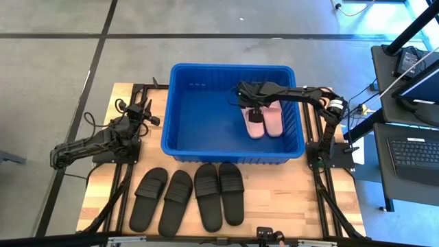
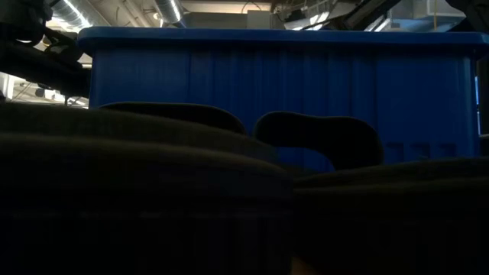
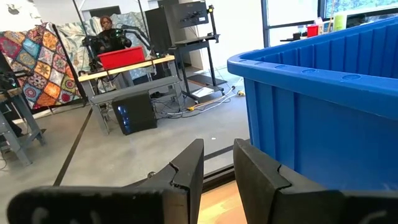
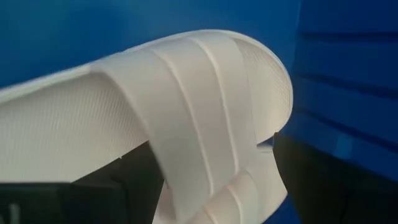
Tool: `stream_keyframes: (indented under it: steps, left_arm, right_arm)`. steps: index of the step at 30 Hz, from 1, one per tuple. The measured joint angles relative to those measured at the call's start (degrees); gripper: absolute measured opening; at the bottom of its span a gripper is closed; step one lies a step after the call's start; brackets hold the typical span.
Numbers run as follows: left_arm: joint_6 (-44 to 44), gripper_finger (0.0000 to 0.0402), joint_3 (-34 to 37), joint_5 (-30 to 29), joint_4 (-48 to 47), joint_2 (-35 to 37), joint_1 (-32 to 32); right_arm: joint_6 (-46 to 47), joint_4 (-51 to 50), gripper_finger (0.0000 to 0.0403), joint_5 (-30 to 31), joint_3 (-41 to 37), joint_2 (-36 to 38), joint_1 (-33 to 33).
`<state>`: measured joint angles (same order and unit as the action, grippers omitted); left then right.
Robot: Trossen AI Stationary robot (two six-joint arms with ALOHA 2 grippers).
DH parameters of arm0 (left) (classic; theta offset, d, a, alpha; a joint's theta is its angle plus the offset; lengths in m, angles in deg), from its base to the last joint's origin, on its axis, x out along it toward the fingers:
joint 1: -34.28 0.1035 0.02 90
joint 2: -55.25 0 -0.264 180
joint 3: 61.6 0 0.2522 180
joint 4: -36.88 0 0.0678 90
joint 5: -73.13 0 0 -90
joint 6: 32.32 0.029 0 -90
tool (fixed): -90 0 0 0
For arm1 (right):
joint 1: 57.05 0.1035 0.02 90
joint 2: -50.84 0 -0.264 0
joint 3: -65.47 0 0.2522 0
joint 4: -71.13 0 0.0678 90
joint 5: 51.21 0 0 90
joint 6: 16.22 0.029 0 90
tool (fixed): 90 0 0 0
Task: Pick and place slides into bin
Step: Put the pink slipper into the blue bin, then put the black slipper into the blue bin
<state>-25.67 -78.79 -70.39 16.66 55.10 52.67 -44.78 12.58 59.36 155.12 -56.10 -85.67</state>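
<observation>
Two pale slides (image 1: 264, 122) already lie in the bin (image 1: 180, 116) — right gripper (image 1: 254, 110) over one (jaw state: cannot tell); four black slides (image 1: 188, 197) wait on the table (image 1: 288, 199); left gripper (image 1: 140, 110), jaws slightly parted, idles beside the bin.

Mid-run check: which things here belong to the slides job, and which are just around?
Job: two pink slides in the bin; four black slides on the table; right gripper over the pink pair; left gripper waiting beside the bin.

Around: laptop, red box, quilt, a person behind.
</observation>
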Motion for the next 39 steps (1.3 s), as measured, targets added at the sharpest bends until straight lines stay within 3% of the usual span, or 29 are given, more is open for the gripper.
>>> stream_keyframes:
  steps: [14, 23, 31, 39]
  left_arm:
    - [0.0, 0.0082, 0.0, 0.0, 0.0, 0.0, 0.0]
    - [-0.3, 0.0082, 0.0, 0.0, 0.0, 0.0, 0.0]
    - [-0.4, 0.0082, 0.0, 0.3, 0.1, 0.0, 0.0]
    - [-0.5, 0.0082, 0.2, 2.0, 1.6, 0.0, 0.0]
  right_arm:
    - [1.5, -16.6, 0.0284, 0.3, 8.5, 0.0, 0.5]
    - [10.8, -27.0, 0.0284, -3.6, 25.3, 0.1, 2.3]
    - [19.6, -26.7, 0.0284, -5.4, 37.8, 3.7, 10.5]
    - [29.2, -26.8, 0.0284, -5.5, 39.1, 12.4, 22.5]
